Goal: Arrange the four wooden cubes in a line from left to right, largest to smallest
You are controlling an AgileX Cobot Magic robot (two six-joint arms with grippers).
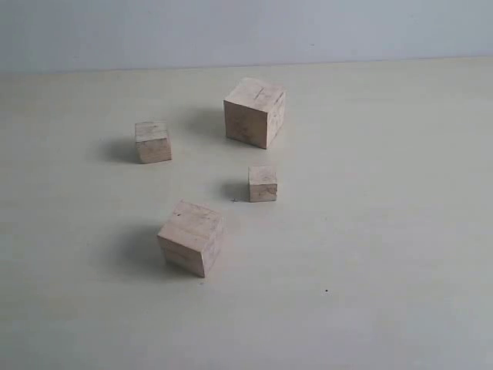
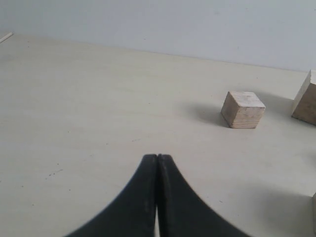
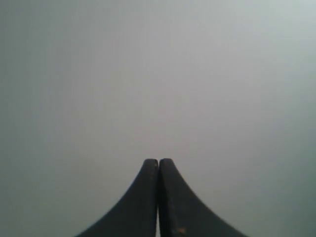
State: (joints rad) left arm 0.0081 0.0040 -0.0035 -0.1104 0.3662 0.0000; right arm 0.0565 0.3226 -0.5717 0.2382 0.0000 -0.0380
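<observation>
Four pale wooden cubes lie scattered on the table in the exterior view. The largest cube [image 1: 255, 112] stands at the back, a big cube [image 1: 191, 237] sits at the front left, a smaller cube [image 1: 153, 142] is at the left, and the smallest cube [image 1: 263, 183] rests in the middle. Neither gripper shows in the exterior view. My left gripper [image 2: 157, 157] is shut and empty, low over the table, with the smaller cube [image 2: 242, 109] ahead of it and the largest cube's edge [image 2: 306, 103] beyond. My right gripper [image 3: 158, 161] is shut on nothing and faces only blank grey.
The light table [image 1: 385, 231] runs back to a pale wall [image 1: 231, 31]. A thin pale stick end [image 2: 6, 37] shows at the table's far corner in the left wrist view.
</observation>
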